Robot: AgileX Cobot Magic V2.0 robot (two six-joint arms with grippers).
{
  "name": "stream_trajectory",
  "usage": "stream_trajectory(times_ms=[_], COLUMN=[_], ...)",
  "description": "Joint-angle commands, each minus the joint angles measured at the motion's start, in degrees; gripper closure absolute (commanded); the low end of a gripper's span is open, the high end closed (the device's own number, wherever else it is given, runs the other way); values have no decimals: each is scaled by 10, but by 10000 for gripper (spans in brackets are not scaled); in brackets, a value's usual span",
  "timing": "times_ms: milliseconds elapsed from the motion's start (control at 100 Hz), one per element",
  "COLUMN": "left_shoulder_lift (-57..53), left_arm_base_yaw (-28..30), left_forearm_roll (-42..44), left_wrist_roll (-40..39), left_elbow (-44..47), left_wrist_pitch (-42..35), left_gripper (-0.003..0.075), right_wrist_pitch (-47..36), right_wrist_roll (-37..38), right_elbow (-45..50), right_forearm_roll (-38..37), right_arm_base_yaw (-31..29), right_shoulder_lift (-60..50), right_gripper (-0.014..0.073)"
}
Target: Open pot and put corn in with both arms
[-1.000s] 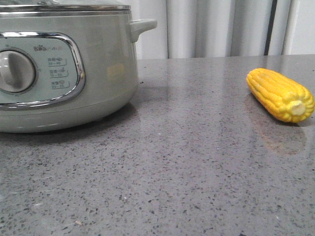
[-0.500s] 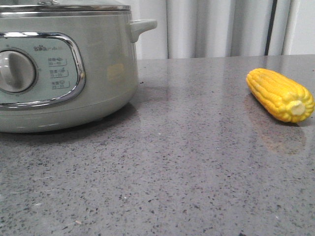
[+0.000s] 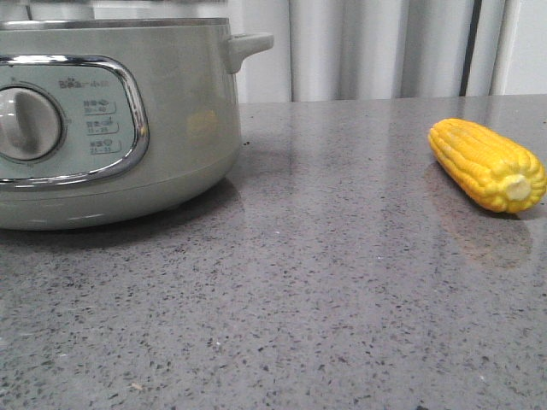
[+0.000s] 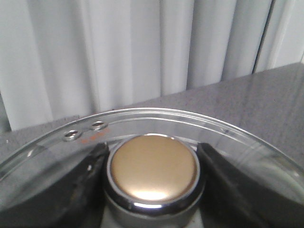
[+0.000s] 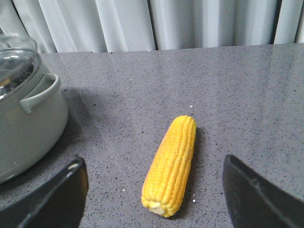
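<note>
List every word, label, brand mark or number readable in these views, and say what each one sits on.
Brand mark at the top of the pot's control panel: a short logo, too blurred to read.
Three small boxed setting labels beside the dial: too small to read.
A faint reddish marking on the glass lid near its two vent holes, left wrist view: illegible.
The corn and table: no text.

Speckled grey countertop [image 3: 342, 282] — pale pleated curtain [image 3: 376, 47] behind.
</note>
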Motion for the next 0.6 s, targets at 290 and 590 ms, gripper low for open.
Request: stream_trajectory(times_ms=[290,590], left_shoulder_lift=[-138,-187], left_arm_base_yaw=[130,393], left_forearm_roll=[4,6], left_wrist_roll=[-1,-1], left_elbow=[-77,-53], left_wrist_pitch=[-20,64], left_gripper=[575,575], right_wrist_pitch=[-39,-45], right_wrist_roll=[-5,-5], right_elbow=[-21,-21], right_forearm_roll=[-7,-8], right_arm_base_yaw=[-4,-4], right_shoulder_lift=[6,6], right_gripper=[81,81])
